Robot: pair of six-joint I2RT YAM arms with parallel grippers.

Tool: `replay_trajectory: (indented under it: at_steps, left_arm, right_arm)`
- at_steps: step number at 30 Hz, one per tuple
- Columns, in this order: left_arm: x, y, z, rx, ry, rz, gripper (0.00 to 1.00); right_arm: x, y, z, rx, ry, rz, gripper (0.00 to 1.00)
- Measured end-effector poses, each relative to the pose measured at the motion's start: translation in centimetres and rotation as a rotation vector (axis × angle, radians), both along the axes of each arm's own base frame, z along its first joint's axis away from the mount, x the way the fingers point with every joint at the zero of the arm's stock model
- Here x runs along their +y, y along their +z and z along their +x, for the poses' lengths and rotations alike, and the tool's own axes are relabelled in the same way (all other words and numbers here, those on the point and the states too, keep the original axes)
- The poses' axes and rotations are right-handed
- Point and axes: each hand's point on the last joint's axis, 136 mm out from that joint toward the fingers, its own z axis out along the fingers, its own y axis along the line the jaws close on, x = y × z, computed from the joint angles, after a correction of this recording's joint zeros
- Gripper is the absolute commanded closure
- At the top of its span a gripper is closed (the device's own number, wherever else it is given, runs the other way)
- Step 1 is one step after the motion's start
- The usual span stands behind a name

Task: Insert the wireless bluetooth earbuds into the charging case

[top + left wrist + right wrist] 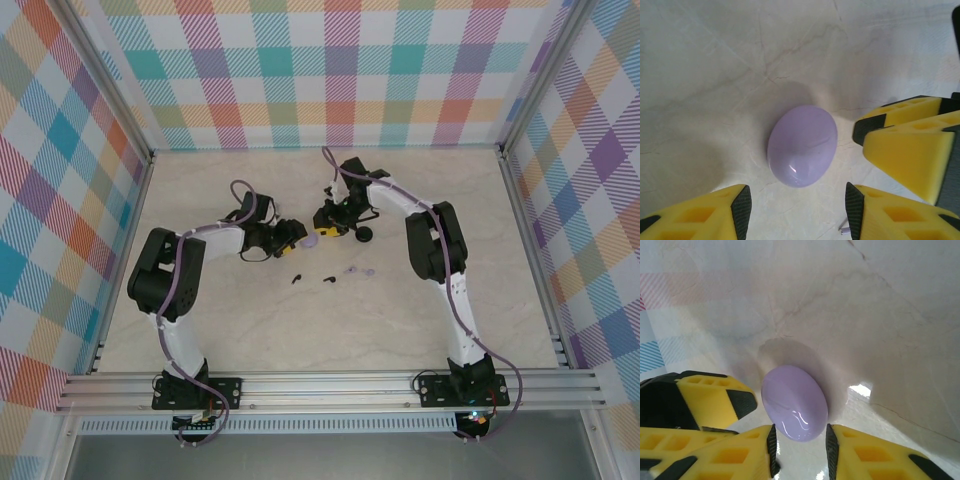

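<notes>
Earbuds [328, 279] lie loose on the table [200, 320], four specks in a row on the near side of both claws. Two black earbuds [296, 277] are to the left and two lilac earbuds [351, 271] to the right, none of them in a case.

Your step in hand looks to be opening the lilac charging case [802, 146]. It sits flat on the marble between the two claws with its lid shut, so you cannot see what it holds.

Your left gripper [799, 214] has its jaws spread wide, with the case just beyond the tips and nothing touched. Your right gripper [801, 452] has its jaws narrowly parted, the case's edge right at the tips. The left wrist view shows a sliver of table between them and the shell, so it grips nothing.

To do this well, steady the rounded body low on its sides with one claw and catch the lid seam with the other. That glossy shell will likely skate away if you press off-centre.

A small dark round thing [365, 234] beside the right arm may be a second case, but it is too small to tell whether it is open.
</notes>
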Motion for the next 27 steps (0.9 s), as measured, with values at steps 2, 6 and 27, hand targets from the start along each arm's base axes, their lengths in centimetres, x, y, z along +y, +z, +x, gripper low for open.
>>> replay_trajectory:
  at_steps: [2,6,27]
  left_arm:
    - [0.0,-0.3,0.0,0.006,0.000,0.002,0.48]
    - [0.0,-0.5,0.0,0.009,0.001,0.002,0.50]
    - [-0.9,-1.4,1.0,0.000,-0.012,-0.036,0.56]
  right_arm:
    - [0.1,0.0,-0.1,0.004,0.003,0.002,0.67]
    - [0.6,-0.4,-0.1,0.011,0.012,0.005,0.69]
    - [0.7,-1.6,-0.7,0.051,0.013,-0.005,0.76]
